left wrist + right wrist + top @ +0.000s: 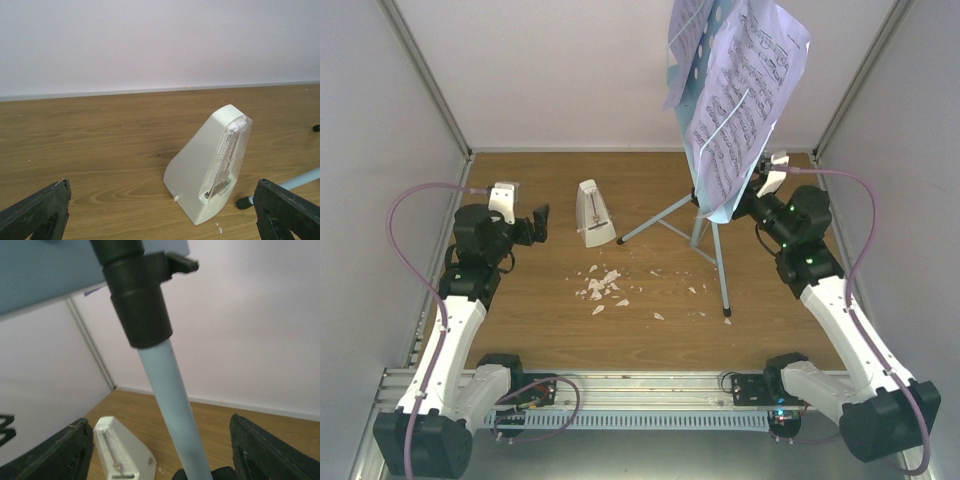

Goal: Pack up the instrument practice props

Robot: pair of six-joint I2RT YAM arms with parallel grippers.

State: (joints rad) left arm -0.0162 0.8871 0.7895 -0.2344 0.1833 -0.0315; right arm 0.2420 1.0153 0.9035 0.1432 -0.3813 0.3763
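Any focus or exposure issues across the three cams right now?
Top external: flat even light, faint shadows; sheet music sits near the lens, cropped by the top edge, notes legible. Left wrist: metronome sharp, faint shadow at its left. Right wrist: stand pole close and slightly soft, its black collar nearly featureless.

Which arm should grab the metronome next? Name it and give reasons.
Left. The left claw is open and faces the metronome, framed squarely in its wrist view. The right claw is open astride the music stand pole, farther off.
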